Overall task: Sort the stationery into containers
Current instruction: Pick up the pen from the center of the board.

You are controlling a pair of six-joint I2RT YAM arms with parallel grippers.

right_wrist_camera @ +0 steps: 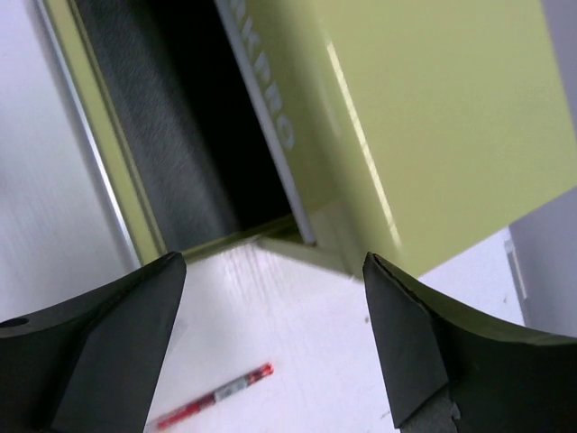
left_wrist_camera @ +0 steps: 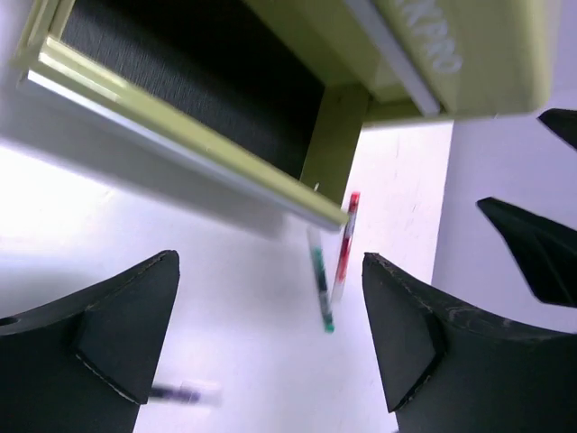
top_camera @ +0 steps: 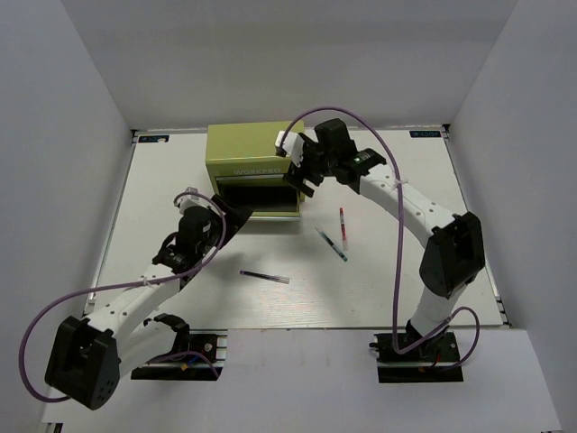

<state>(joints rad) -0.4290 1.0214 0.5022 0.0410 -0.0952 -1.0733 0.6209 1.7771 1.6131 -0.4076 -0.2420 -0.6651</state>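
The olive-green chest [top_camera: 248, 149] stands at the back middle with its lower drawer [top_camera: 261, 200] pulled open; the drawer [left_wrist_camera: 180, 99] shows dark inside. A red-and-white pen [top_camera: 343, 225], a teal pen [top_camera: 331, 244] and a black pen [top_camera: 266, 277] lie on the table. My left gripper [top_camera: 236, 216] is open and empty at the drawer's left front corner. My right gripper [top_camera: 302, 176] is open and empty at the chest's right front corner. The left wrist view shows the red pen [left_wrist_camera: 346, 236] and teal pen [left_wrist_camera: 319, 281]. The right wrist view shows the red pen [right_wrist_camera: 214, 396] and chest [right_wrist_camera: 406, 117].
White walls enclose the table [top_camera: 162, 207] on three sides. Purple cables [top_camera: 397, 225] loop over both arms. The arm bases [top_camera: 180, 347] sit at the near edge.
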